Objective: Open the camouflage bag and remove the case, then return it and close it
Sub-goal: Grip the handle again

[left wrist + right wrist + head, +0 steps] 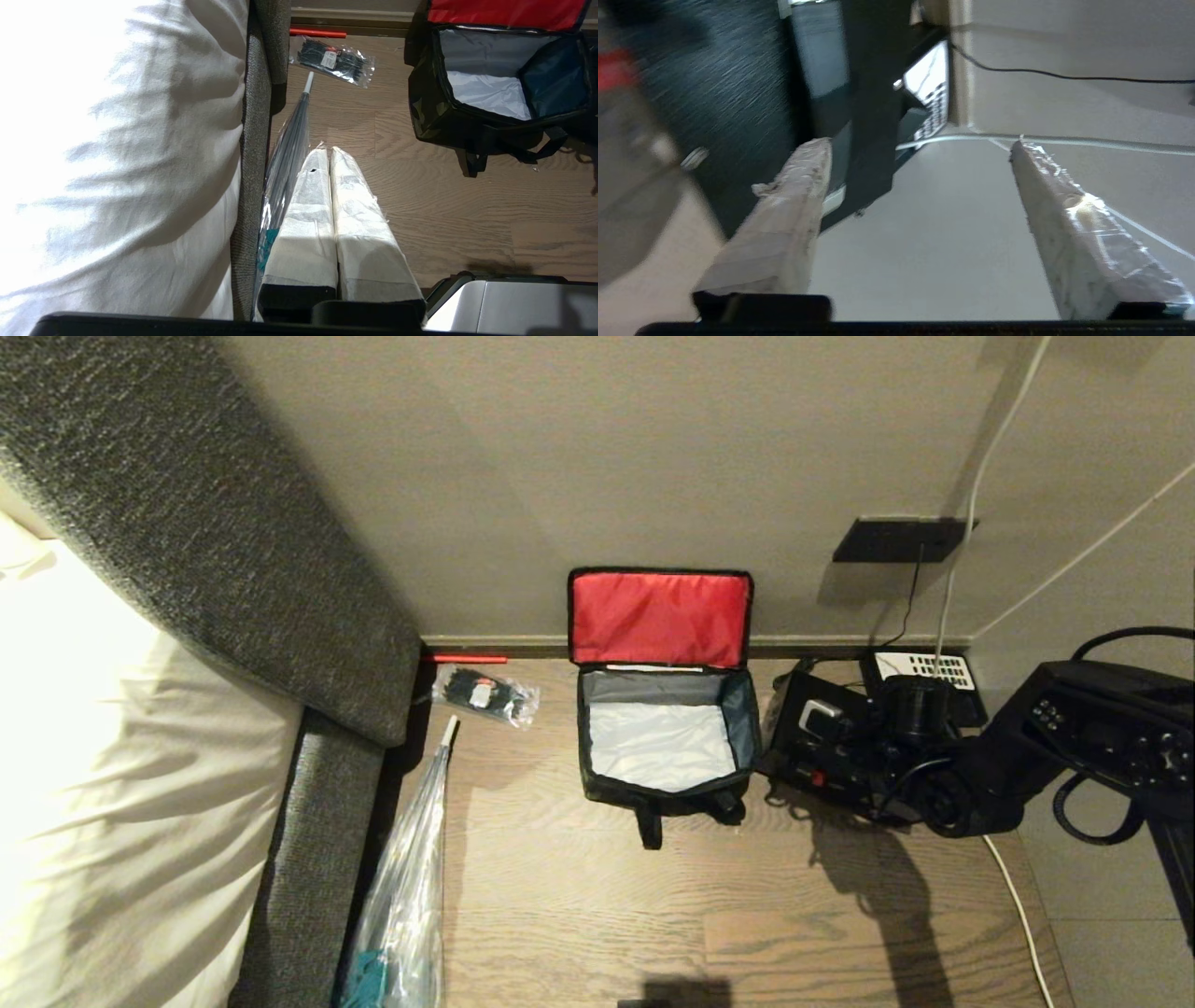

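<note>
Head view: camouflage bag, lid up, just left of right pincer; pincer spread wide, empty. Left pincer pressed closed, empty, apart from bag.
</note>
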{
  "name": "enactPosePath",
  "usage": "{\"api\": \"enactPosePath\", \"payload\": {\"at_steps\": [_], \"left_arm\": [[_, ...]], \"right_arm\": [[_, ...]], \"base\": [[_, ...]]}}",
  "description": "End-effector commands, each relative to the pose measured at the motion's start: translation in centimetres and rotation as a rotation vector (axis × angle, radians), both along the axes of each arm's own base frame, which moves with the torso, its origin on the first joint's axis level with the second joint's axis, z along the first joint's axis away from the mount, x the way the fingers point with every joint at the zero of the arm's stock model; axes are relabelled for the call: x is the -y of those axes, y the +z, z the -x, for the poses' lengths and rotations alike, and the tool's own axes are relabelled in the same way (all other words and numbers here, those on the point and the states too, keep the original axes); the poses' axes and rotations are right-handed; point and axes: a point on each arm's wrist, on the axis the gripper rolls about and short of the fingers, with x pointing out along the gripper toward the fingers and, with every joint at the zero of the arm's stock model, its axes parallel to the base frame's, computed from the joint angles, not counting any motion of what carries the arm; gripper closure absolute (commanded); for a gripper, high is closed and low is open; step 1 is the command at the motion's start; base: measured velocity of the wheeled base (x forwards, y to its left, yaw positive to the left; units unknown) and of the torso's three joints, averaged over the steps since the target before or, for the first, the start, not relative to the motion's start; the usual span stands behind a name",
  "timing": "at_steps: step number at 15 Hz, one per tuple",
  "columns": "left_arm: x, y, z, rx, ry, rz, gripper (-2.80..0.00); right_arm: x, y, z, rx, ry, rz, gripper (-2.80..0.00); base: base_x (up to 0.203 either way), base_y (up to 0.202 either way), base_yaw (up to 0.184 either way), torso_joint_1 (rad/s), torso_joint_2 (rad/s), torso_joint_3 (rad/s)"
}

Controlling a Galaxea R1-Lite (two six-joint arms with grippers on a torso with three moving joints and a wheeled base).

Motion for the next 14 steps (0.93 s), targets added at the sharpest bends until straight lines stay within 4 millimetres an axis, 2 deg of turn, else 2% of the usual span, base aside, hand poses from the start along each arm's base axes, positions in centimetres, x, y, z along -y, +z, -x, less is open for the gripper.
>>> {"api": "enactPosePath", "payload": {"at_steps": [1,3,7,10,14], "left_arm": [[0.0,0.0,0.0,0.0,0.0,0.0,0.0],[0.0,0.0,0.0,0.0,0.0,0.0,0.0],[0.0,0.0,0.0,0.0,0.0,0.0,0.0],[0.0,0.0,0.0,0.0,0.0,0.0,0.0],[0.0,0.0,0.0,0.0,0.0,0.0,0.0]], "right_arm": [[0.4,-2.2,-0.9,0.029,-0.034,0.015,-2.8],[0.4,-2.3,-0.8,0.063,-0.086,0.027,-2.8],[0.2,-3.9,-0.6,0.109,-0.197,0.054,-2.8],[0.2,-4.8,-0.7,0.185,-0.23,0.04,-2.8],[0.1,-6.8,-0.7,0.175,-0.235,0.02,-2.8]], "base": [[0.0,0.0,0.0,0.0,0.0,0.0],[0.0,0.0,0.0,0.0,0.0,0.0],[0.0,0.0,0.0,0.0,0.0,0.0],[0.0,0.0,0.0,0.0,0.0,0.0],[0.0,0.0,0.0,0.0,0.0,0.0]]}}
